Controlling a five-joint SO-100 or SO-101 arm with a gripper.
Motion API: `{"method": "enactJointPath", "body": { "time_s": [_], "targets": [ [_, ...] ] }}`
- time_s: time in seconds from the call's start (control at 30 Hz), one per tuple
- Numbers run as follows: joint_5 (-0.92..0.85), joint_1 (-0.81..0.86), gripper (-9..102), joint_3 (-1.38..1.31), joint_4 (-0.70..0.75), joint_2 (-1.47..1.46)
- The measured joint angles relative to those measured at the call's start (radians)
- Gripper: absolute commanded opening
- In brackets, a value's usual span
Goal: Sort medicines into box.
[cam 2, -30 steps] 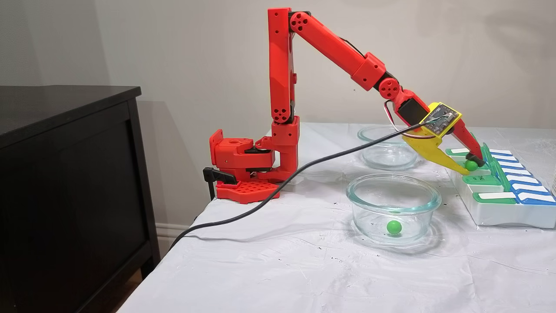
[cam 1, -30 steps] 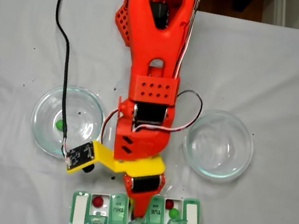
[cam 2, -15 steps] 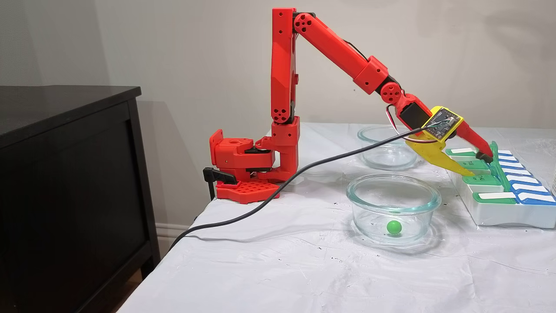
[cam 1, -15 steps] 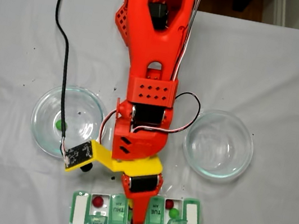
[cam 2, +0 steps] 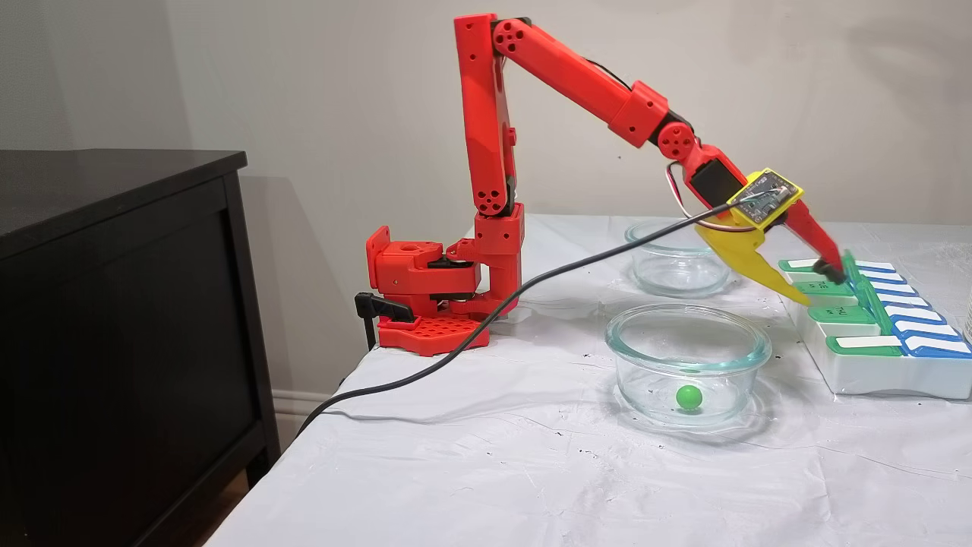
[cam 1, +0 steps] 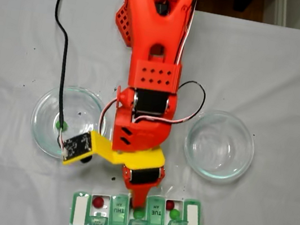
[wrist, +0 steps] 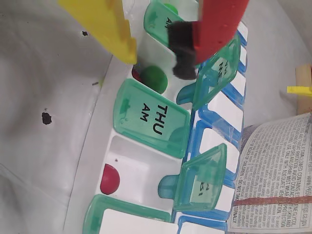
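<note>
Pill (wrist: 154,78), green, sits in the box (wrist: 127,161) cell at upper centre; hand (wrist: 158,54) spread, empty: lift straight, clear the lids.

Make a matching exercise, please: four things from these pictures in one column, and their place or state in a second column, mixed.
1. gripper
2. green pill
3. THU lid
4. red pill

a. shut
b. alone in an open compartment
c. in the near glass bowl
d. open, over the pill box

Pairs: 1-d, 2-c, 3-a, 4-b
</note>
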Motion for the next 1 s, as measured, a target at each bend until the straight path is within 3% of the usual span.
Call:
{"method": "enactJointPath", "body": {
  "time_s": [0.27,0.47,0.6,1.0],
  "targets": [
    [-0.009,0.075,0,0.003,0.233,0.262],
    [-0.121,0.195,0,-0.118,0.591,0.288],
    [-0.17,0.258,0,-0.196,0.73,0.284],
    [-0.21,0.5,0,-0.293,0.893,0.152]
  ]
}}
